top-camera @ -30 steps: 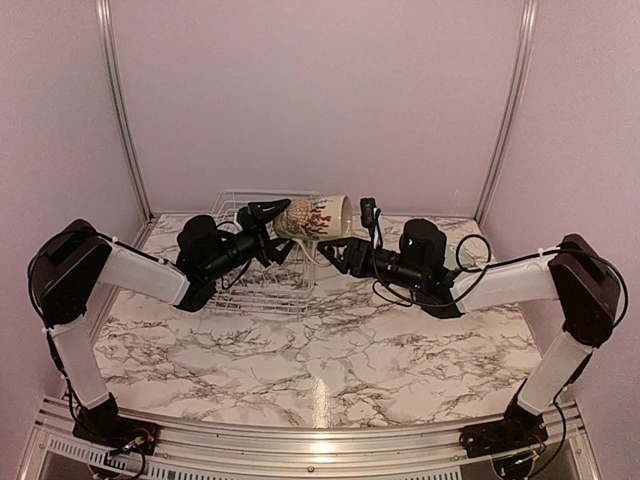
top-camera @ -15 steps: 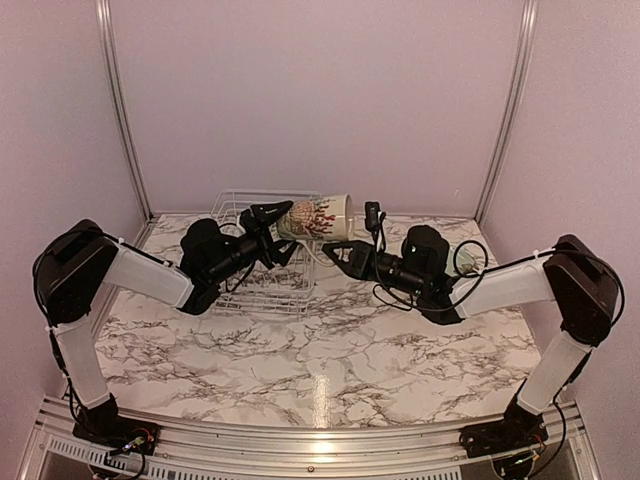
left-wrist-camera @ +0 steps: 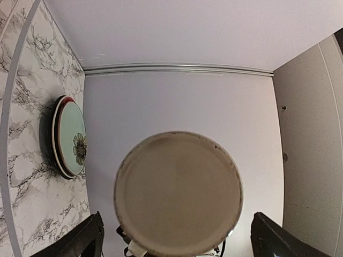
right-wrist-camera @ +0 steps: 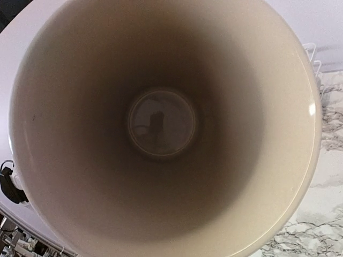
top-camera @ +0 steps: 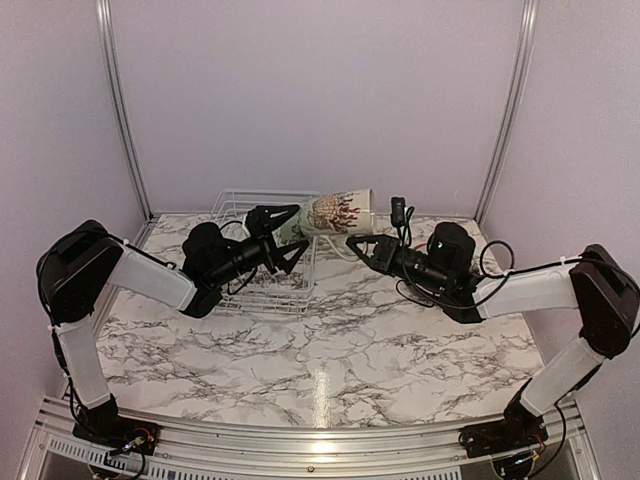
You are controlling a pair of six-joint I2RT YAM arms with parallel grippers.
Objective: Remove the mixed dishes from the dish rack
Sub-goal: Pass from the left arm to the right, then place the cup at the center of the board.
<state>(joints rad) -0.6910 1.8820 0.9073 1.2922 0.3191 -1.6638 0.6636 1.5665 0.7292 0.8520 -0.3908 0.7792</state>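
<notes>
1. The left gripper [top-camera: 297,227] has its jaws spread wide. Both fingers [left-wrist-camera: 86,241] stand clear of the cream floral mug [top-camera: 335,213] and grip nothing.
2. The cream floral mug lies on its side in the air. Its base sits directly ahead of the left gripper, framed between the spread fingers, and its mouth faces the right gripper [top-camera: 353,241].
3. The right gripper meets the mug at the lower rim of the mouth end and is clamped on it. Its wrist camera looks straight down the mug's interior, and its own fingers do not show there.
4. The dish rack [top-camera: 240,200] stands on the marble table [top-camera: 330,350], below and behind the left gripper.
5. The pale green plate with floral mark [left-wrist-camera: 73,144] lies on the cream plate with dark striped rim [left-wrist-camera: 56,136]. The stack rests on the table beyond the left gripper, off to one side and well apart from the mug.
</notes>
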